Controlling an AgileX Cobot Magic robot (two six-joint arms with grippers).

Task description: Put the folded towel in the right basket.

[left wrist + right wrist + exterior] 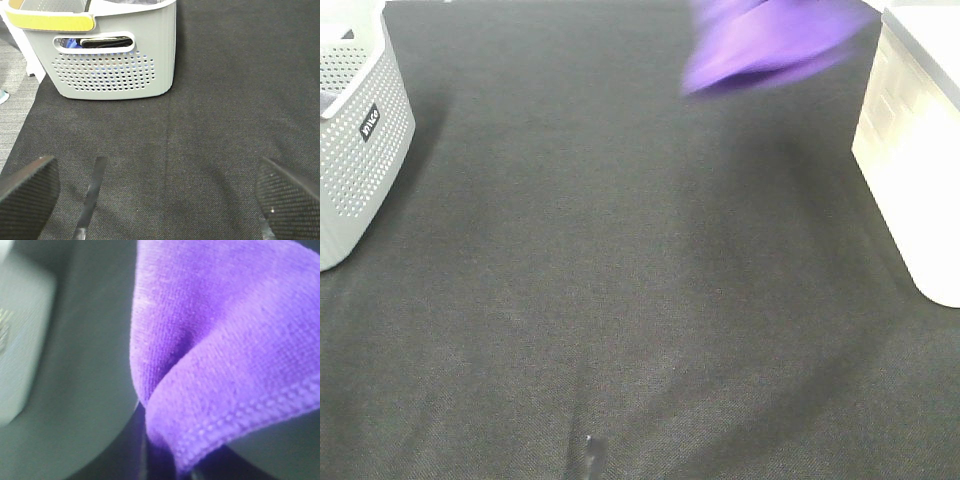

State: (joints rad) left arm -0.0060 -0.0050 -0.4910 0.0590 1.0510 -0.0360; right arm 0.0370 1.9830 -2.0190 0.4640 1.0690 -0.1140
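The folded towel (770, 45), purple, is seen in the air at the far right part of the mat (620, 300). It is just beside the right basket (910, 150) but not yet over it. In the right wrist cam the cloth fills most of the picture, w/ one stitched hem hanging down. The right gripper is judged to be clenched on the towel, since the cloth is carried clear of the mat, close before that cam. The fingers themselves are partly seen at the bottom edge, closed in on the cloth from both sides. The left gripper (157, 200) is spread wide w/ nothing between the fingers, low over the mat and near the grey left basket (115, 75).

The step in hand is judged to be the carry to the right basket. To do it well, the towel should be brought fully over the opening, high enough that the hanging corner is not caught on the rim. It should then be lowered inside before it is let go, so that the fold is not lost. A release at the rim should be avoided: the cloth is soft & could be left draped on the wall.

Hard to make out: the towel is blurred in the high view and cut off by the frame edge, so its fold cannot be checked. The inside of the right basket is not shown. Some dark and blue items lie in the left basket, not identifiable.
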